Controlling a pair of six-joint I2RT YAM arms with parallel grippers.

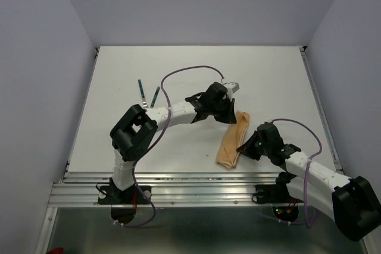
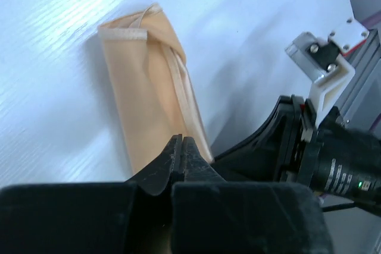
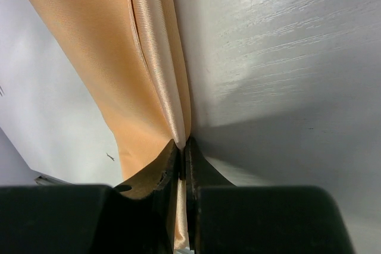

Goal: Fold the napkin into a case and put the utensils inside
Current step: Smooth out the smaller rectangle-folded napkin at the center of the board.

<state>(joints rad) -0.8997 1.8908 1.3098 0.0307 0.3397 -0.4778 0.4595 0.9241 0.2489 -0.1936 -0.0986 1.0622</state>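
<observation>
the right pincer (image 3: pixel 182 147) sits at the near end of the napkin (image 1: pixel 230 150), its jaws drawn almost together on the cloth. a shiny folded hem runs straight in between the two fingers, and a strip of peach fabric shows in the slit behind the tips. the napkin lies on the white desk (image 1: pixel 196 69) right of centre, folded into a narrow oblong strip that slants from near left to far right. seen from the left wrist, its free end is squared off, with a hemmed band across it and a second hem running diagonally down its length. the left pincer (image 2: pixel 181 144) is at the strip's far end, fingertips pressed shut over the cloth (whether any fabric is caught between them cannot be told). farther back and well to the left, apart from the napkin, two utensils (image 1: pixel 141 90) with dark green handles lie close together on the bare desk, their silvery ends pointing toward the arms.
</observation>
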